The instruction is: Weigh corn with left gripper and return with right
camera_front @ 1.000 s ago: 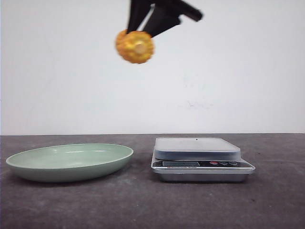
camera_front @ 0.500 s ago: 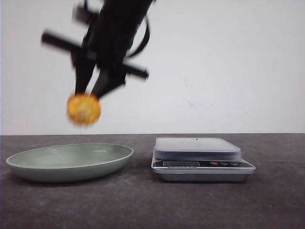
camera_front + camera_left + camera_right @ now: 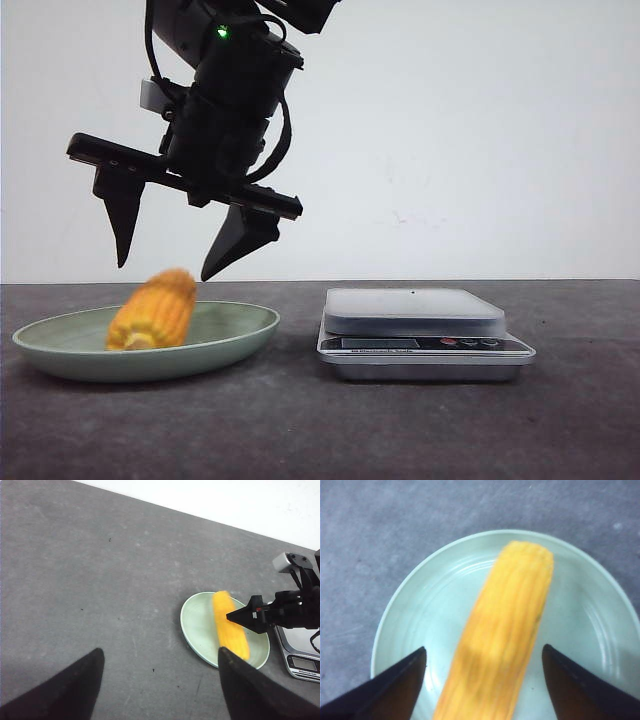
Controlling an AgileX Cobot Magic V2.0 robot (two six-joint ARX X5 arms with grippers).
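Observation:
The corn (image 3: 152,310) is an orange-yellow cob lying tilted in the pale green plate (image 3: 240,330), slightly blurred. My right gripper (image 3: 165,268) hangs just above it, open and empty, its black fingers spread to either side of the cob. In the right wrist view the corn (image 3: 505,630) lies on the plate (image 3: 410,605) between the open right gripper (image 3: 483,649). My left gripper (image 3: 160,650) is open and empty, high over bare table. From there I see the corn (image 3: 230,627), the plate (image 3: 192,625) and the right gripper (image 3: 250,617). The left gripper does not show in the front view.
A silver kitchen scale (image 3: 415,310) with nothing on its platform stands to the right of the plate; it also shows in the left wrist view (image 3: 302,645). The table is dark grey, with a white wall behind.
The right gripper came down and to the left with the corn, from high above the gap between the plate and the scale to over the plate. It has opened, and the corn now lies in the plate.

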